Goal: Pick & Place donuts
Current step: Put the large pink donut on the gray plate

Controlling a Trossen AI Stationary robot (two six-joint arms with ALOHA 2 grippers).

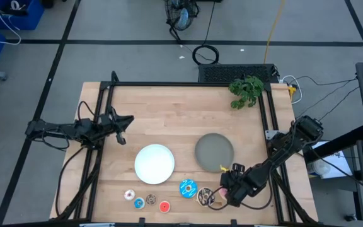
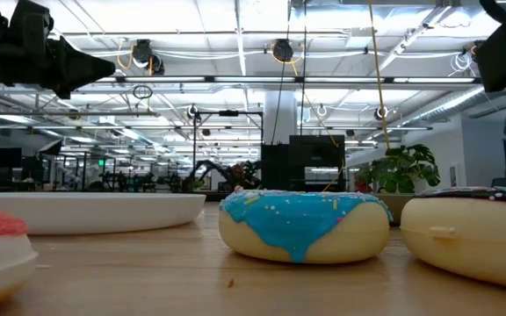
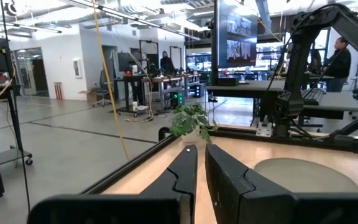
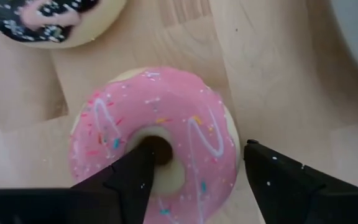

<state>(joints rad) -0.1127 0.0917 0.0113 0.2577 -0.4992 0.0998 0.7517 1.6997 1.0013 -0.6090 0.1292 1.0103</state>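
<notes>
The table (image 1: 181, 113) is pale wood inside a dark frame, with a leafy plant (image 1: 246, 91) at its far right corner. Near the middle sit two plates: the white plate (image 1: 154, 163) to the left and the grey plate (image 1: 214, 151) just beside it on the right. The left arm waits over the table's left edge, its gripper (image 1: 121, 134) with fingers nearly together and nothing between them. The right gripper (image 1: 222, 193) is low at the front right, fingers spread wide, one fingertip (image 4: 143, 163) in the hole of the pink donut (image 4: 154, 140) and the other past its outer rim, so the jaws straddle one side of the ring. Just beside it lie the chocolate donut (image 1: 205, 197) and then the blue donut (image 1: 188, 188). Left of those, along the front edge, are the four minis: white-pink (image 1: 130, 195), small blue (image 1: 139, 202), brown (image 1: 150, 200) and red (image 1: 164, 206).
</notes>
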